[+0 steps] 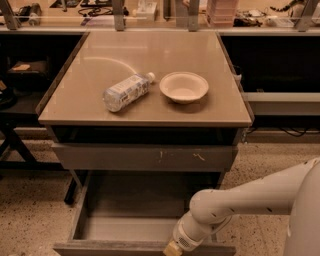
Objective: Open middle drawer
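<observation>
This looks like a robotics lab or workshop. A metal-framed work table [150, 50] stands on a speckled terrazzo floor [30, 210]. At 12 o'clock, a long bench [260, 31] is cluttered with cables [95, 9] and gear. A white robot arm [240, 200] reaches in, its gripper [171, 249] at 6 o'clock.

My claw [172, 248] sits at the front lip of the middle drawer [125, 227], low in view. Its interior lies open from above; the scratched drawer front [140, 157] blocks access over its rear. On the tabletop [150, 50], bottle [125, 92] and bowl [184, 87] occupy the near half; the far half is passable.
</observation>
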Tool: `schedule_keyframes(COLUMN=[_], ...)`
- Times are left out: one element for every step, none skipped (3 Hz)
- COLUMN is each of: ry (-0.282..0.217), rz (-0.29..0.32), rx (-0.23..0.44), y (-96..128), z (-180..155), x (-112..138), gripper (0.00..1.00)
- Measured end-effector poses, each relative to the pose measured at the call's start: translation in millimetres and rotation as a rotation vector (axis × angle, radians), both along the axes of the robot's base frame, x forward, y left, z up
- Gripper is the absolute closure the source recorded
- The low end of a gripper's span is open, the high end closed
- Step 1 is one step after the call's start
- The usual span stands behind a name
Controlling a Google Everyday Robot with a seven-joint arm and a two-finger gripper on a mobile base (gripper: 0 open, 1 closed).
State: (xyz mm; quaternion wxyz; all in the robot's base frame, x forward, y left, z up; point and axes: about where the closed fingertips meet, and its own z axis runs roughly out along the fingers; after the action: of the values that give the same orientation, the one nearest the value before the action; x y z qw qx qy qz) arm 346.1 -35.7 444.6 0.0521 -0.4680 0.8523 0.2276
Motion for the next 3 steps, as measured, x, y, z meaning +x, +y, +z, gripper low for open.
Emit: schedule_keyframes(ry=[0.01,0.022,0.068], rz=[-0.005,-0.002,0.0], rx=[0.0,0.003,0.019], y=[-2,-2,-8], z=[1,6,22], x=[-8,-14,-56], gripper=[1.0,1.0,1.0])
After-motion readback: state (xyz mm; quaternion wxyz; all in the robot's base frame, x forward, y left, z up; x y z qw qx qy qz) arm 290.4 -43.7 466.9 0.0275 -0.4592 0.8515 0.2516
